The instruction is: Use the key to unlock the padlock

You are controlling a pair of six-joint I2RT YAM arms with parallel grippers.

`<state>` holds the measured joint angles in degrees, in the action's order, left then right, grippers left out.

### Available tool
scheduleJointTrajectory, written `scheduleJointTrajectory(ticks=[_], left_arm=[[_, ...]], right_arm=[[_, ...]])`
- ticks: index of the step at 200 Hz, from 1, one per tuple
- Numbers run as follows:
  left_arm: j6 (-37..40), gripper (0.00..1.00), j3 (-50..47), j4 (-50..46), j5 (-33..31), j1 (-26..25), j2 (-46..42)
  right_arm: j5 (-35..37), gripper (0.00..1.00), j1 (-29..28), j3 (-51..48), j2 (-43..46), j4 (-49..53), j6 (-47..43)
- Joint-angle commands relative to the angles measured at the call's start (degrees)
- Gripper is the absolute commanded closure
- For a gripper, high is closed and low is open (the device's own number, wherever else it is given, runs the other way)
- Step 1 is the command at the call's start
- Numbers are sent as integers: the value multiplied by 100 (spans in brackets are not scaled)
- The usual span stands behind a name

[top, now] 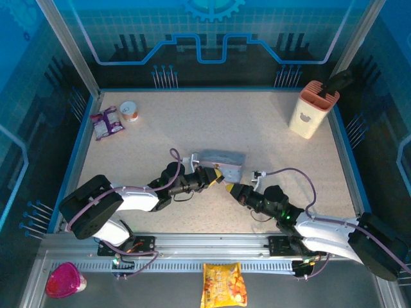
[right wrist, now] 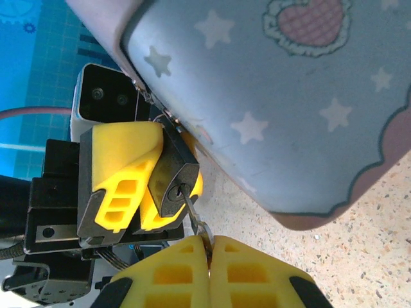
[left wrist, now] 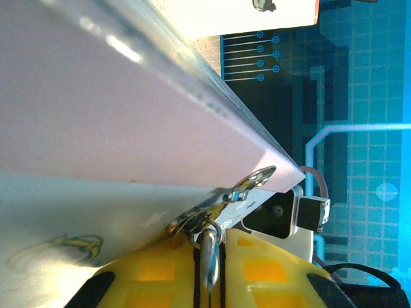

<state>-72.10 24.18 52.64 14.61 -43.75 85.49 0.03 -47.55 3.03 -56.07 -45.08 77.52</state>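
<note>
Pinching the key (right wrist: 194,215) between its closed yellow tips, the right gripper (right wrist: 209,247) sits nearest in the right wrist view, at the bottom edge. From there the key's thin shaft runs up and a little left, and its tip is in the keyhole of the padlock (right wrist: 170,179) just above. The key's long axis thus lies nearly in line with the gripper's own reach, pointing straight away from it into the lock. I judge that the coming move is a roll of the right wrist about that line, with no sideways pull that could bend the key or draw it out.

The padlock is a small dark-grey block with rounded corners, its keyhole face turned toward the right gripper. The left gripper (right wrist: 149,192) is clamped on it from the far side, a yellow finger on each flank, bracing it for the turn. Beyond, the lock hangs at the middle of the near side of the tin (right wrist: 289,109), blue-grey with stars and a heart.

In the left wrist view a silvery shackle (left wrist: 209,256) rises from between the left fingers to the hasp (left wrist: 247,183) on the tin's edge. From above, both grippers meet tip to tip at the tin's near side, so neither arm is the nearer.
</note>
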Motion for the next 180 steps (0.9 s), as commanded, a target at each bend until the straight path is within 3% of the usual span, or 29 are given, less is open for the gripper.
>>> scheduleJointTrajectory(ticks=[1, 180], left_arm=[[66, 100, 166, 997, 698, -266, -57], [37, 100, 342, 1222, 955, -477, 285]], right_arm=[[-159, 100, 218, 277, -137, -442, -96], [-819, 100, 740, 511, -571, -1153, -78]])
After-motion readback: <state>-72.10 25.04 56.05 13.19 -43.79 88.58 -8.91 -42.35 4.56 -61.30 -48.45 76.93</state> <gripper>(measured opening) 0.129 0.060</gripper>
